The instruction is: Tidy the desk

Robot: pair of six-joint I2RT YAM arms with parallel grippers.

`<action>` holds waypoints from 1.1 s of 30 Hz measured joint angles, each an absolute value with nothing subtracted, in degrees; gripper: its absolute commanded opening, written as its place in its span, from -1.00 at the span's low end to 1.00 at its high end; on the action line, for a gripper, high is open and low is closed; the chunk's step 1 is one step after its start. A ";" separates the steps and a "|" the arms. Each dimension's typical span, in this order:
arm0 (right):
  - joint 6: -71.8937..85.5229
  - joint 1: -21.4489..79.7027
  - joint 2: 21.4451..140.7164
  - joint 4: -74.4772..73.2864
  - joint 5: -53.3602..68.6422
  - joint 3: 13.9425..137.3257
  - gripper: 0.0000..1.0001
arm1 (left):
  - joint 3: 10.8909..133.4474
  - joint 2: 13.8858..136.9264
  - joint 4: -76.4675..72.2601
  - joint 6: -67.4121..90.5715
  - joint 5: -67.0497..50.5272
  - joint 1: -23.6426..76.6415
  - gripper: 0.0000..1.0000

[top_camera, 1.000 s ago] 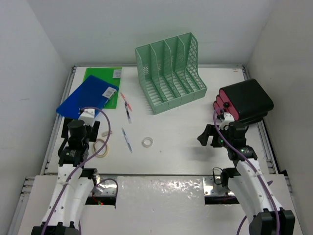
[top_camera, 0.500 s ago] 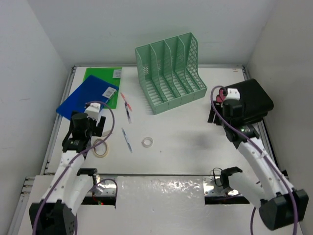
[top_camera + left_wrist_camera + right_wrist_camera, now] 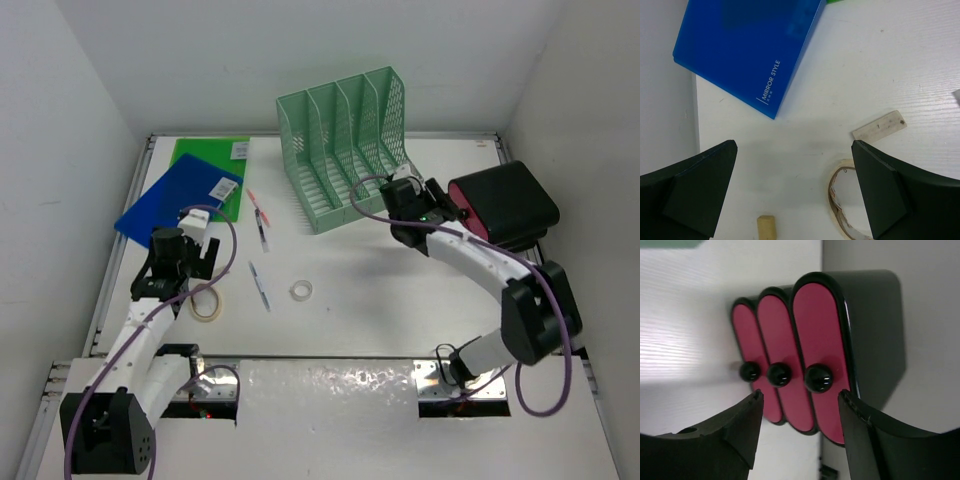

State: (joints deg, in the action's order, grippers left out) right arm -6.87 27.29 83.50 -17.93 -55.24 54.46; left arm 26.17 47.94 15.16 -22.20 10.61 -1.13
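The big white tabletop (image 3: 380, 290) lies flat under all the things, and both arms stand at its near edge.

On the far left a blue folder (image 3: 178, 195) lies partly on top of a green folder (image 3: 215, 160). Near the blue folder the left claw (image 3: 792, 195) hangs over the tabletop. It is wide open and holds nothing. Just by it are a ring of tape (image 3: 207, 305), a small white strip (image 3: 879, 125) and a tiny tan stub (image 3: 767, 227).

Next come a red pen (image 3: 262, 225), then a blue pen (image 3: 260, 285) closer to the arms, then a small roll of tape (image 3: 301, 290). Behind them at the back stands a green mesh rack (image 3: 350, 150).

On the right the right claw (image 3: 800, 395) points at a black box (image 3: 500, 205) with three pink drawers. Its fingers are partly apart and hold nothing. The drawer knobs sit just past its tips.
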 measured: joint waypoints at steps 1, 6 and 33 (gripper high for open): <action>-8.51 27.70 85.23 -17.37 -57.54 54.81 0.11 | 26.17 47.92 15.14 -22.20 10.44 -1.13 0.97; -15.94 27.88 89.76 -13.28 -67.57 54.96 0.09 | 26.17 47.94 15.14 -22.20 10.13 -1.13 0.97; -20.18 24.32 97.34 -14.44 -68.99 56.10 -0.01 | 26.17 47.90 15.16 -22.20 9.78 -1.13 0.97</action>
State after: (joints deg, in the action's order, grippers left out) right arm -20.18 24.32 97.34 -14.44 -68.99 56.10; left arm 26.17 47.90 15.16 -22.20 9.78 -1.13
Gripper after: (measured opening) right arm 0.533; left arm 0.988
